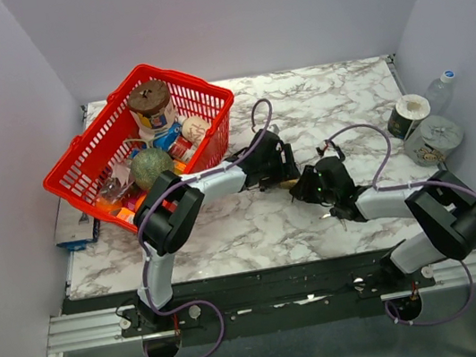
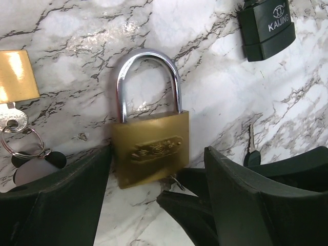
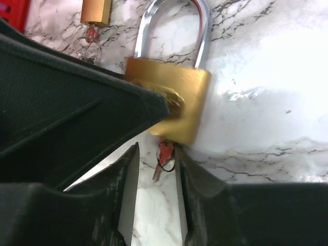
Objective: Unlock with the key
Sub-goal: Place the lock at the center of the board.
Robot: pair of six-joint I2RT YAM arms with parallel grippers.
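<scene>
As the two arms meet at mid-table: both end effectors crowd a single brass padlock, which lies flat on the marbled table.
Right end effector: nearest the bases. Jaws narrow, set either side of the key. Cannot tell whether the pads bear on it.
Key: red head with a small ring, at the bottom edge of the padlock body. Looks seated in the keyway, though the slot itself is hidden.
Padlock: body face-up, shackle pointing away from the bases, both legs down in the body. Reads as locked.
Left end effector: jaws wide, astride the body. One finger meets the body's edge; a strip of table shows at the other. Not clamped, by the look.
Beyond: second padlock with its own keys, apart to one side. Black padlock further out. Red basket at the far left, well apart.
Progress: approach done and, I judge, insertion too. Left to do: brace the body firmly, turn the key, free the shackle.
</scene>
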